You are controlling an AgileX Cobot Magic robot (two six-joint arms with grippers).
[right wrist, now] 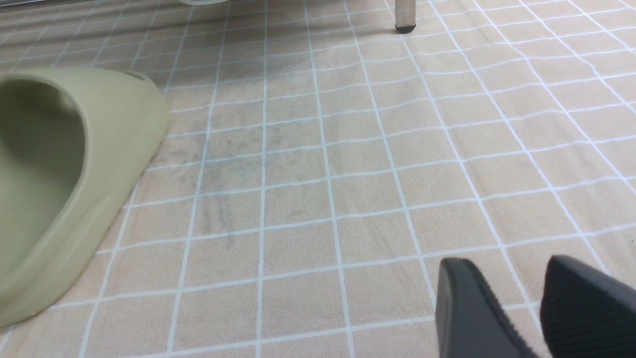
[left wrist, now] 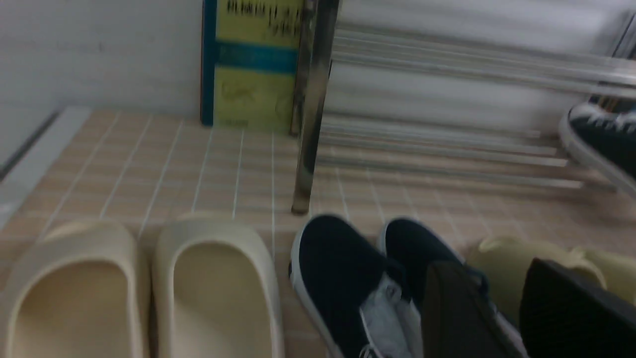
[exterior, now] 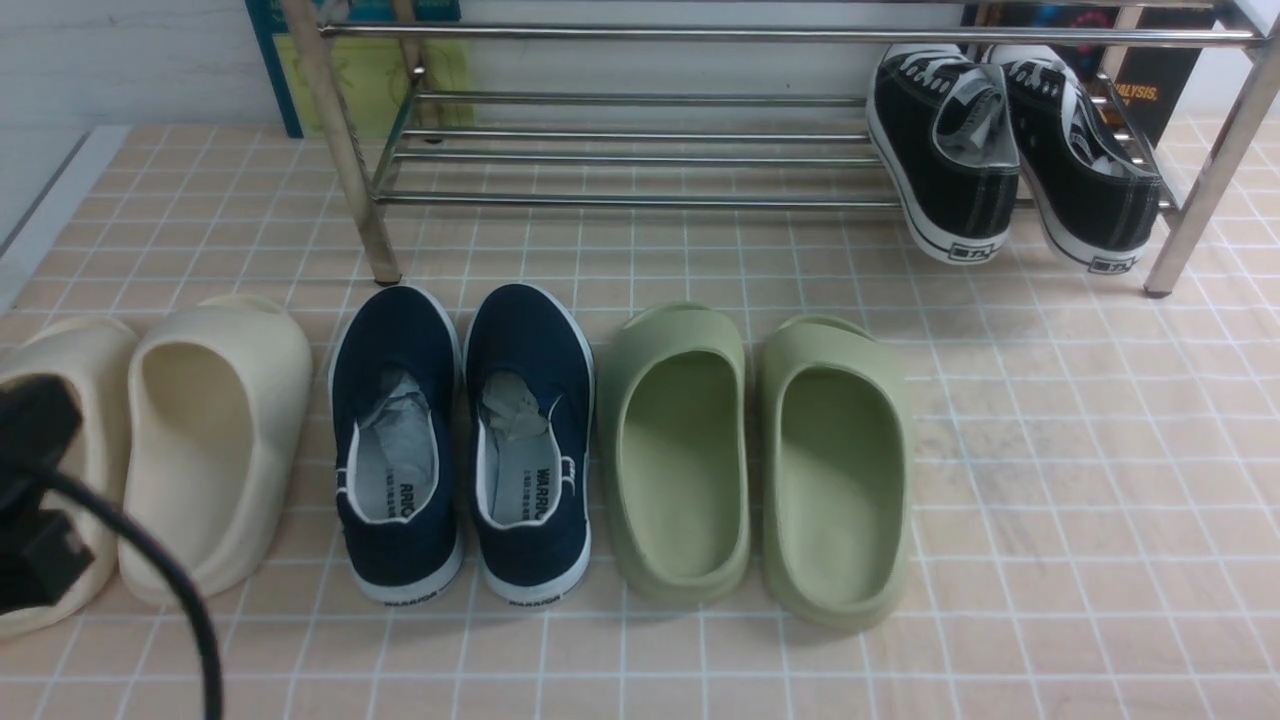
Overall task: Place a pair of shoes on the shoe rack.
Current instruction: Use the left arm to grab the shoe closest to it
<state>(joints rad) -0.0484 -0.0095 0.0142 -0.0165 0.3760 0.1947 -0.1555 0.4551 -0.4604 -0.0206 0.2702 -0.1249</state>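
Canvas shoes [exterior: 400, 340]; glossy chrome rack [exterior: 700, 35]; matt green foam slides [exterior: 680, 345].

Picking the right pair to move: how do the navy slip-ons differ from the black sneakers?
The navy slip-ons stand on the tiled floor; the black sneakers sit tilted on the shoe rack. The navy slip-ons are laceless, paper-stuffed; the black sneakers have white laces. Both have white soles.
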